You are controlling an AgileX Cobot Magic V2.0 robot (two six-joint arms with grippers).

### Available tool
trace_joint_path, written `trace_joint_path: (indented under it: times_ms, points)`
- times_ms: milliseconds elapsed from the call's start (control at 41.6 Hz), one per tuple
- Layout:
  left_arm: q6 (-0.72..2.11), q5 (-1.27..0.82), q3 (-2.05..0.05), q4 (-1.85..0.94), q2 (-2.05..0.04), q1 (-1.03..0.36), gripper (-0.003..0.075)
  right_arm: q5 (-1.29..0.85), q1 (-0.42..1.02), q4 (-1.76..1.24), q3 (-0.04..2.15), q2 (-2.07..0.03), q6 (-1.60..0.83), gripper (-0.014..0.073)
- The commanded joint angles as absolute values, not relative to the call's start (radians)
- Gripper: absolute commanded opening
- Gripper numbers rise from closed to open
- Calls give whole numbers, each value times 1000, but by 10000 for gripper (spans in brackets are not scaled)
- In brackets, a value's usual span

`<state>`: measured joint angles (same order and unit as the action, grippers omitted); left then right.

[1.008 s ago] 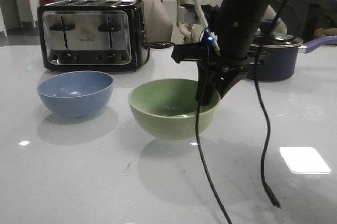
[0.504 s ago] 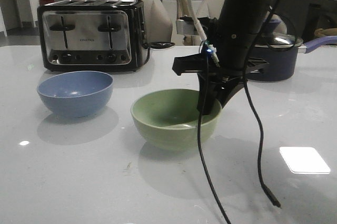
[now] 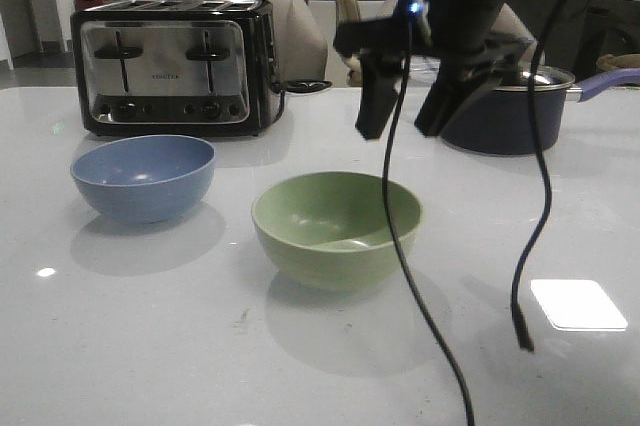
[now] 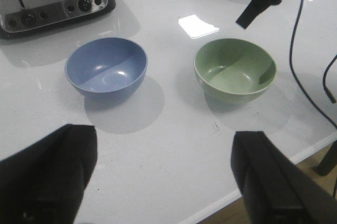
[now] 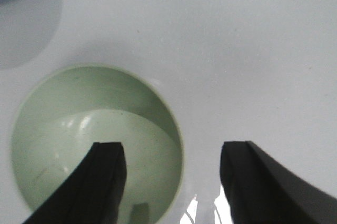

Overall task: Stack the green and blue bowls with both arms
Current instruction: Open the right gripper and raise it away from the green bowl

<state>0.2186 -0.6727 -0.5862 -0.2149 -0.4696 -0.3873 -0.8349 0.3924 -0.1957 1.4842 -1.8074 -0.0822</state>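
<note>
A: Bowls?
B: Green bowl point(image 3: 337, 228) upright on the white table point(image 3: 150, 346), centre front. Blue bowl point(image 3: 143, 176) upright to its left, near but apart, not stacked. Both empty.
A: Right gripper point(image 3: 405, 118)?
B: Hangs in the air above the green bowl's far rim, touching nothing. Fingers spread wide, nothing between them. Right wrist view agrees: two dark fingers point(image 5: 105, 182) apart, one over the bowl's inside, the other over bare table past the rim.
A: Left gripper point(image 4: 158, 182)?
B: Only in its own wrist view. Two black fingers wide apart, empty, held above the near table edge, both bowls ahead of it, blue one point(image 4: 106, 67) and green one point(image 4: 235, 69).
A: Background?
B: Black-and-steel four-slot toaster point(image 3: 175, 64) behind the blue bowl. Dark saucepan point(image 3: 510, 104) with glass lid and bluish handle at back right, partly hidden by the right arm. Black cable point(image 3: 420, 276) dangles from that arm in front of the green bowl.
</note>
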Motion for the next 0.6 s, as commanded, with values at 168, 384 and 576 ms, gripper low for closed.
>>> trace_joint_path:
  times_ms: [168,384,576]
  points:
    - [222,-592,-623,-235,-482,-394,580,-772,411,-180,1293,-1394,-180,505]
    - [222,-592,-623,-235,-482,-394,580,-807,411,-174,1120,-1129,-179,505]
    - [222,-592,-623,-235,-482,-394,580,-874,411,-143,985,-934,-175,505]
